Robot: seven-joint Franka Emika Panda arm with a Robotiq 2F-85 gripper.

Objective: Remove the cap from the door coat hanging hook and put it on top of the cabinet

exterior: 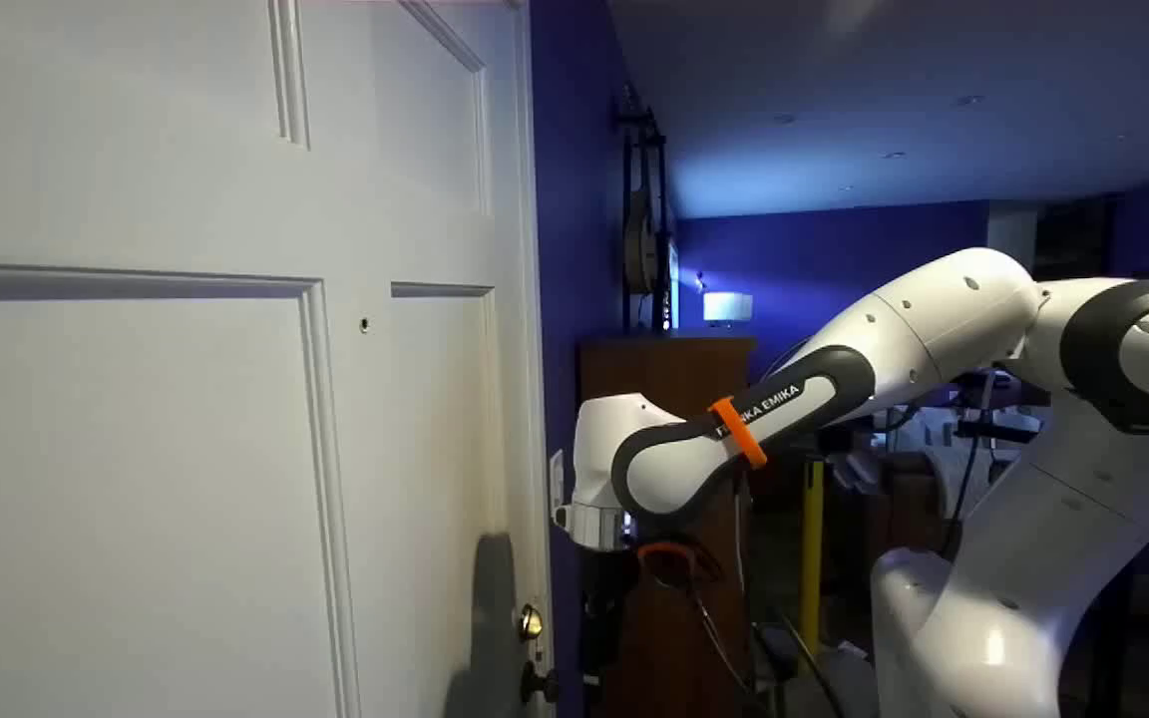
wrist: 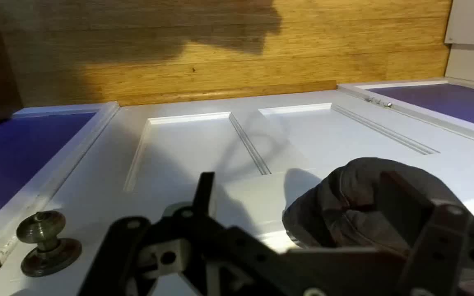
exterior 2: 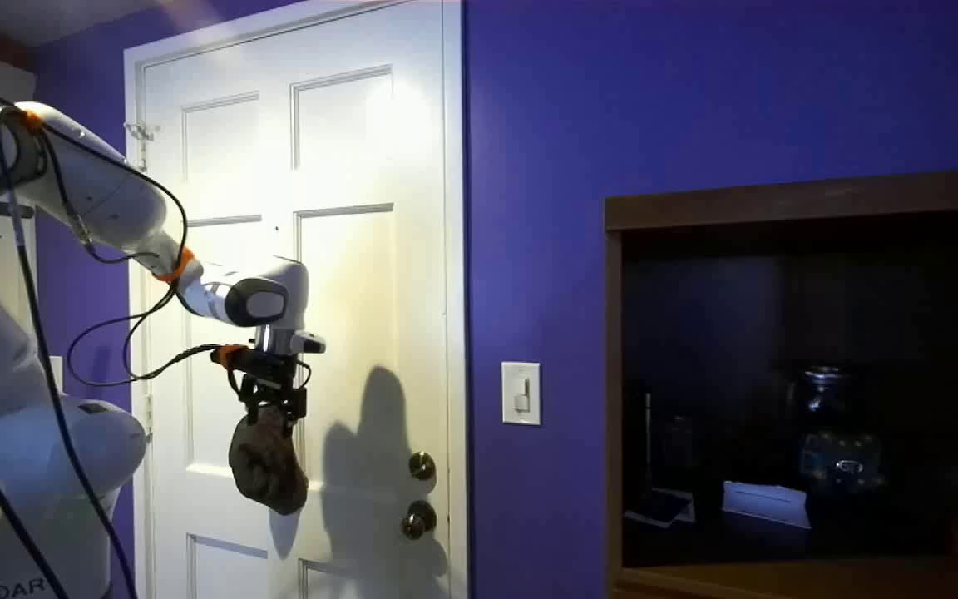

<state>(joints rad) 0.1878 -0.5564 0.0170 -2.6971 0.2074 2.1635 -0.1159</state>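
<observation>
Nearest, in the wrist view, the step in hand looks like taking hold of the cap (wrist: 354, 197): done well, it means centring the cloth between the fingers (wrist: 205, 193), closing on a fold, then lifting before drawing away, so that it slips off the hook (I can't pick it out, so its shape is a guess). The pincer (wrist: 298, 185) stands spread wide and grips nothing; one finger overlaps the cap, whether touching or merely in front is unclear, and the opposite finger is well apart from it. In an exterior view the cap hangs at and below the pincer's tips, just before the door (exterior 2: 346, 316). Farthest off is the brown cabinet (exterior: 669, 364), the worktop here: the cap is well apart from its door-side corner and lower than its top edge, so the carry should rise before crossing that edge.
</observation>
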